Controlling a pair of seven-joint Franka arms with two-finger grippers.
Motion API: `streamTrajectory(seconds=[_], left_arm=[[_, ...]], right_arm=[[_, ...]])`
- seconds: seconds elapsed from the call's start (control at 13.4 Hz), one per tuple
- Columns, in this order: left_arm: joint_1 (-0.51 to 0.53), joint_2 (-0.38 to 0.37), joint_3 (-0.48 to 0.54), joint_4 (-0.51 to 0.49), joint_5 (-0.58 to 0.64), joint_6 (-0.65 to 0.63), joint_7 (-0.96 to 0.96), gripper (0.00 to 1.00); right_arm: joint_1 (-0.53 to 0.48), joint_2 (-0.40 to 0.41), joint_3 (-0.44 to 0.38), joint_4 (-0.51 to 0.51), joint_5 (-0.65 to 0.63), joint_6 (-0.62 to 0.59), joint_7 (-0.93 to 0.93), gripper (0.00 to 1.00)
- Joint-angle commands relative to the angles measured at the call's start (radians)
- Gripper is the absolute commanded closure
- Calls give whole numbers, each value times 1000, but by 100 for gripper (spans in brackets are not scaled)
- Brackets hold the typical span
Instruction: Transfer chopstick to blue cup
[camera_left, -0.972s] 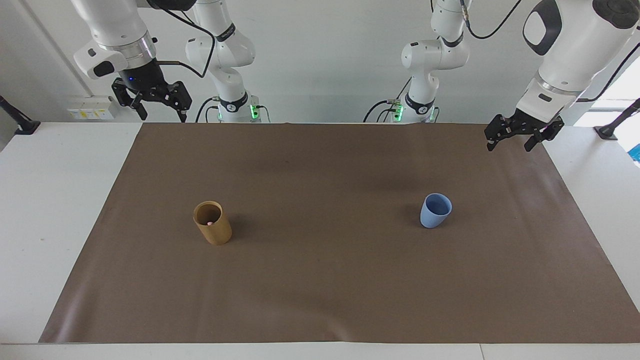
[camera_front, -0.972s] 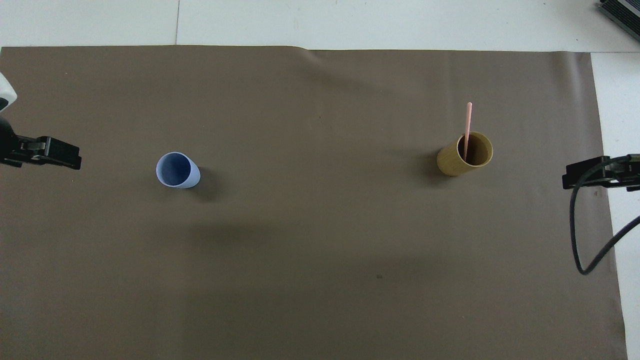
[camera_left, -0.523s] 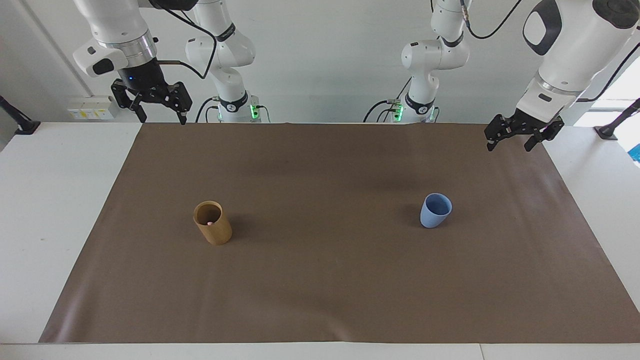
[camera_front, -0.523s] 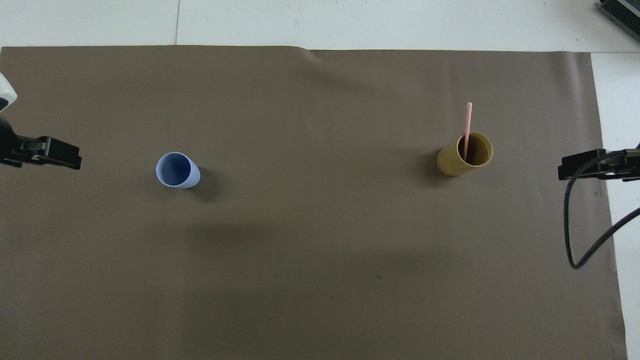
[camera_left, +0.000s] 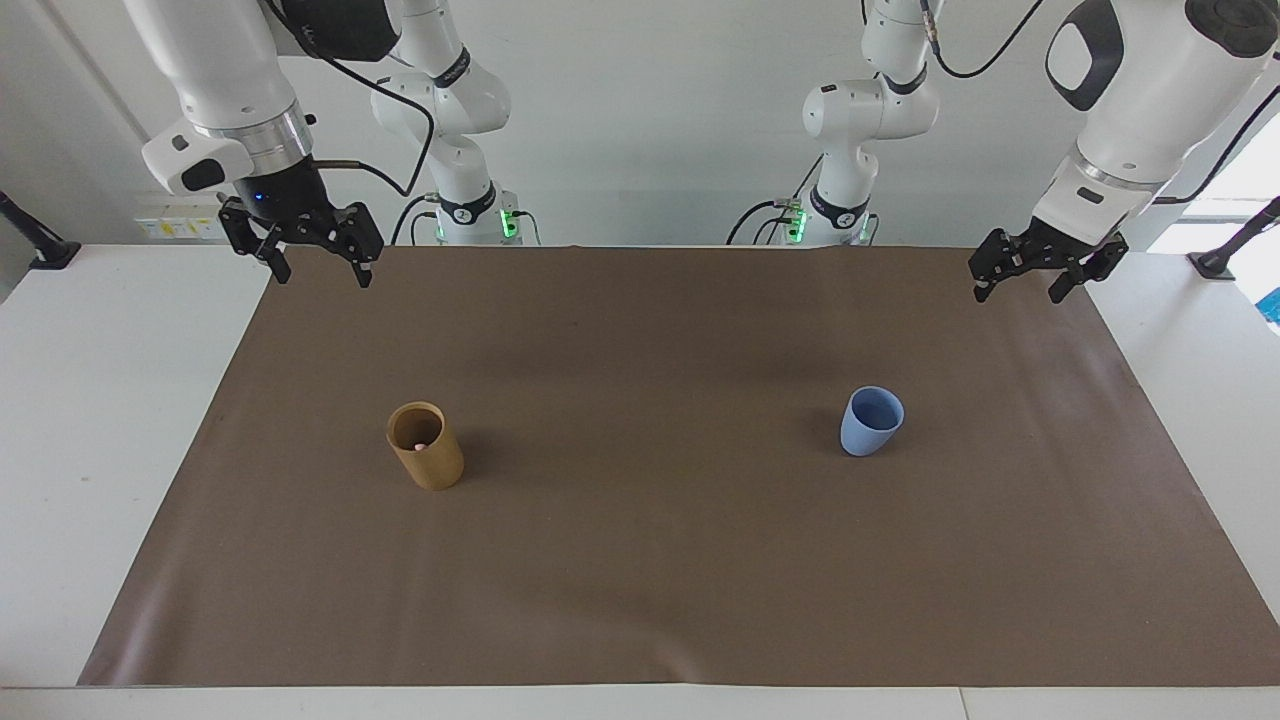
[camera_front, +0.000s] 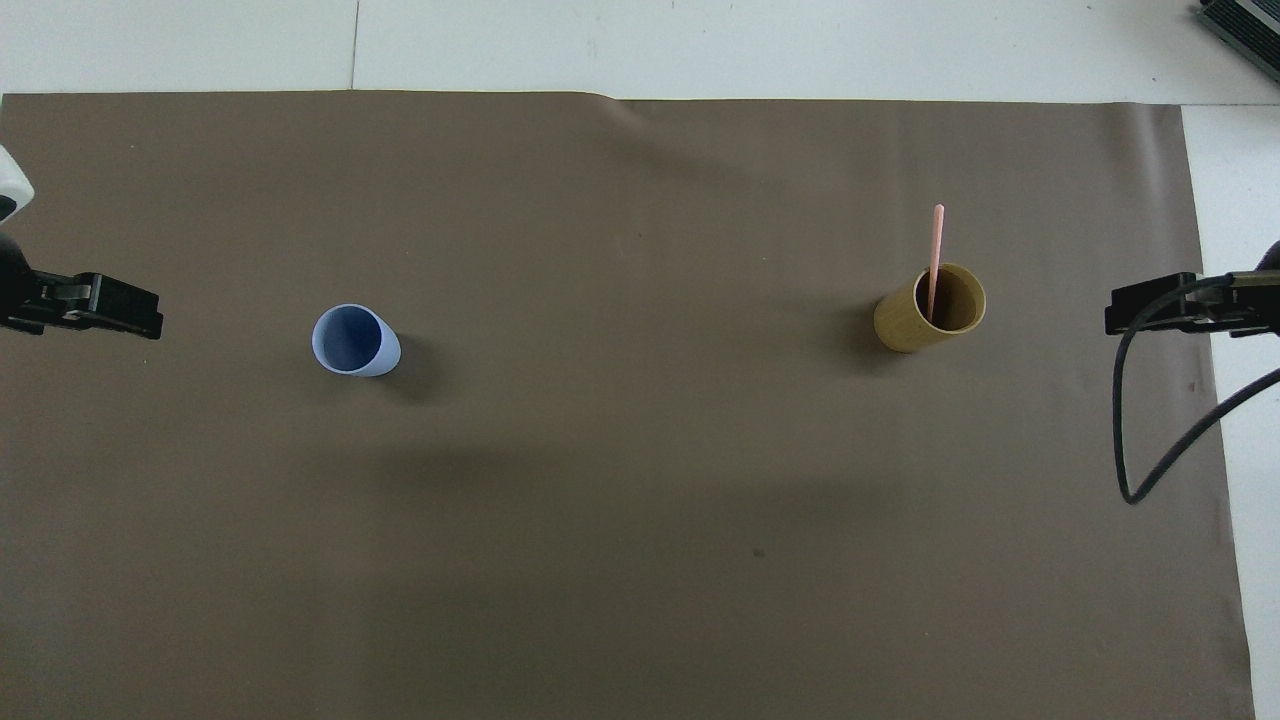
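The right gripper (camera_left: 320, 272) has moved sideways over the mat's (camera_left: 640, 560) edge at its own end, fingers apart, empty. The left gripper (camera_left: 1020, 285) waits unmoved, fingers apart. The chopstick (camera_front: 935, 262) stands in the tan cup (camera_left: 427, 447), well apart from the blue cup (camera_left: 869, 422).

Matt blue cup (camera_left: 871, 420), matt tan cup (camera_left: 425, 446), smooth brown paper-like mat (camera_left: 660, 560)

I saw a white counter (camera_left: 70, 420) under a brown mat (camera_left: 660, 560), a plain white wall (camera_left: 650, 120), and daylight at a window (camera_left: 1235, 180).
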Motion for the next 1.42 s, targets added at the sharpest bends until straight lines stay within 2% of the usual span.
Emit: streamTrajectory(seconds=[0.0, 0.22, 0.45, 0.9, 1.35], left_arm=[[8, -25, -4, -21, -2, -11, 14, 0], [8, -25, -4, -21, -2, -11, 14, 0], [8, -25, -4, -21, -2, -11, 14, 0], [8, -25, -4, -21, -2, -11, 14, 0], [8, -25, -4, -21, -2, -11, 14, 0]], right_arm=[[0, 56, 2, 63, -7, 37, -16, 0], [0, 110, 3, 74, -13, 51, -16, 0], [43, 174, 5, 132, -62, 91, -16, 0], [72, 294, 8, 134, -87, 226, -16, 0], [101, 300, 9, 103, -94, 298, -31, 0]])
